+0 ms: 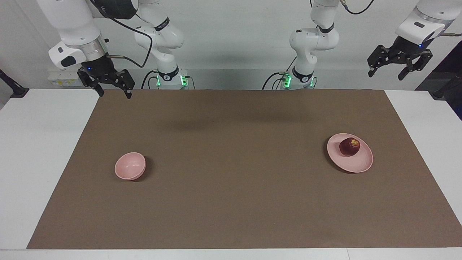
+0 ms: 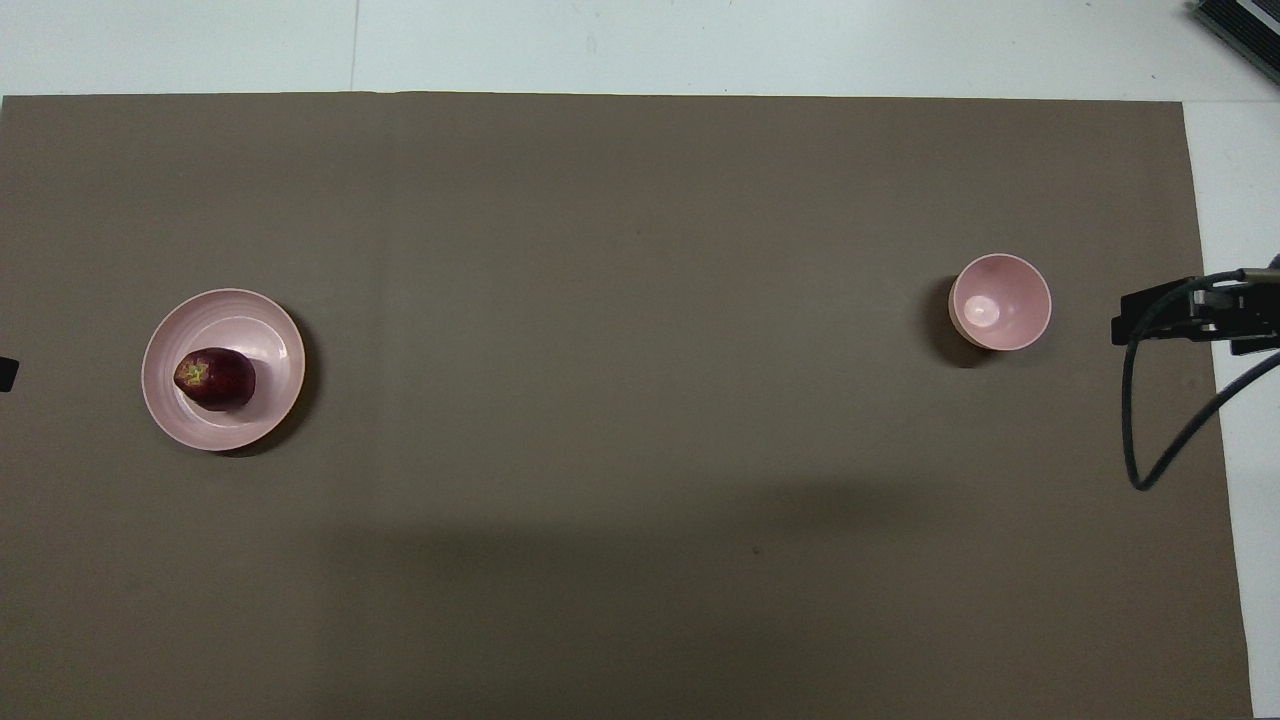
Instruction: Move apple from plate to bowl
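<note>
Brown mat fills the foreground of the facing view, bare along the edge farthest from the robots. On it, toward the left arm's end of the table, the apple lies on the plate, set on the part of the plate nearer the robots, with bare dish showing around it. The plate sits on the mat short of its end edge, with a white strip of table alongside. A wide bare stretch of mat separates the plate from the bowl, which stands upright with nothing in it toward the right arm's end, about as far from the robots as the plate.

Both arms wait, raised at the table's ends. The left gripper hangs over the mat at its end, fingers spread wide and holding nothing. The right gripper hangs over the mat's edge at the other end, likewise spread and holding nothing.
</note>
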